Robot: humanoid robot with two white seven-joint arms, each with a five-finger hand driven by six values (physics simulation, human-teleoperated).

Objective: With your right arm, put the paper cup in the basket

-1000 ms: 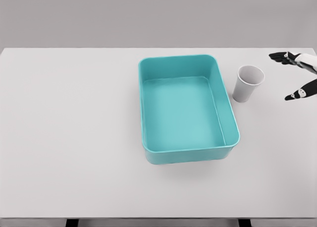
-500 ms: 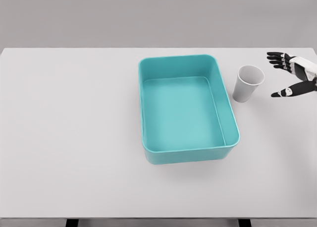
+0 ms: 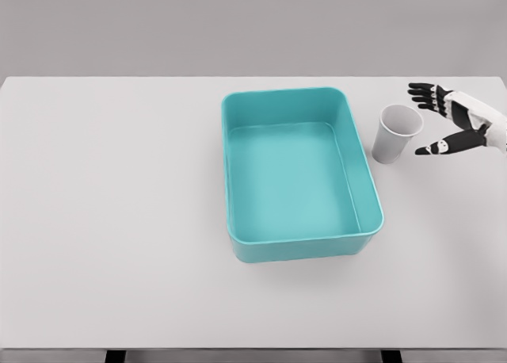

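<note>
A white paper cup (image 3: 394, 134) stands upright on the table, just right of the teal basket (image 3: 364, 185). The basket is a rectangular tub with rounded corners, and nothing lies inside it. My right hand (image 3: 425, 121) comes in from the right edge at cup height. Its black fingers (image 3: 423, 94) are spread above and its thumb (image 3: 438, 147) points left below, so the hand is open around empty air. A small gap separates the fingertips from the cup's right side. The left arm is out of view.
The white table (image 3: 119, 204) reaches across the whole view, with its front edge near the bottom of the picture. A grey wall stands behind the table's far edge.
My right hand has moved left toward the cup, from the picture's right edge to just beside it, staying open. The cup and basket have not moved.
</note>
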